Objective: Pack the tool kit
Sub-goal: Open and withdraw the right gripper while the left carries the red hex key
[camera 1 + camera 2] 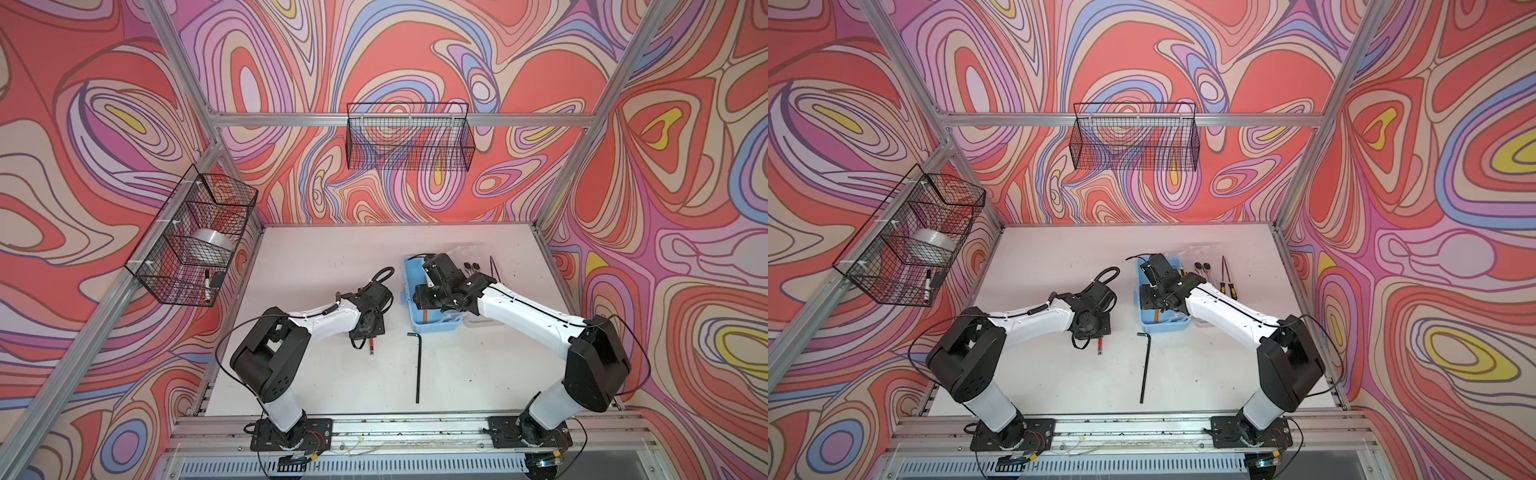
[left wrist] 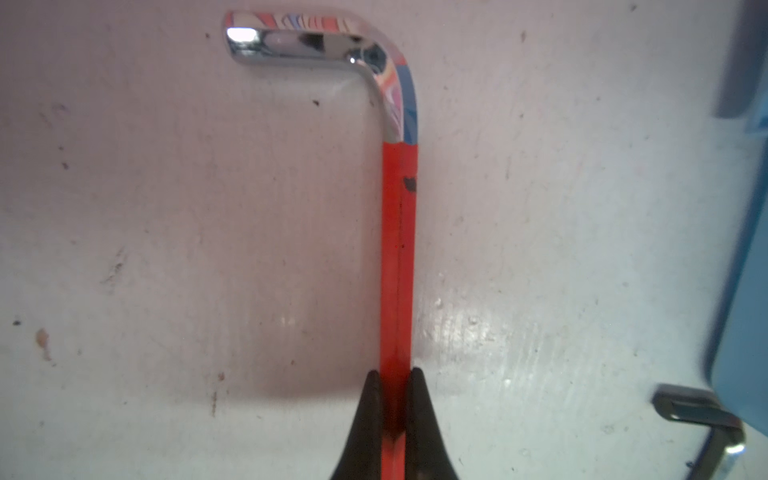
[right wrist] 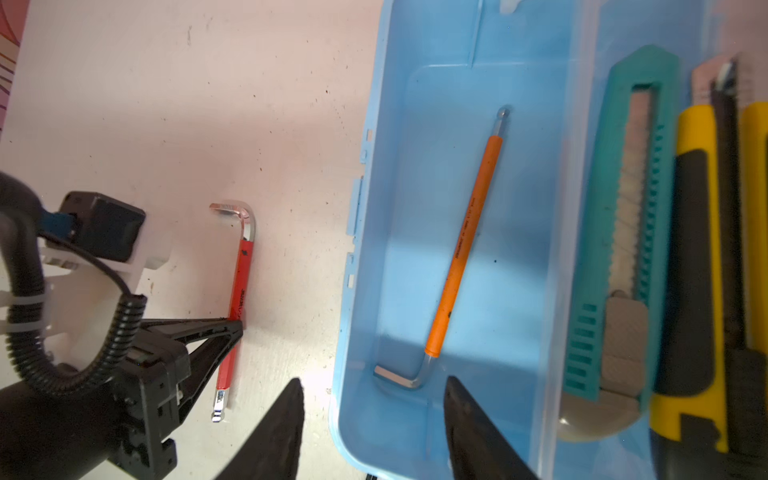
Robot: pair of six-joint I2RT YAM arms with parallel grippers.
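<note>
Left wrist: left gripper (image 2: 395, 374) clamped on red hex key (image 2: 399, 249). Right wrist: right gripper (image 3: 372, 380) spread, empty, over light-blue case (image 3: 415, 124) rim.

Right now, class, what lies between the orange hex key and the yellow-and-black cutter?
A teal snap-off knife, between the orange hex key and the yellow-and-black cutter; the right wrist view shows it.

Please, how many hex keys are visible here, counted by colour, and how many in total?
red hex key: 1
orange hex key: 1
black hex key: 1
Total: 3
</note>
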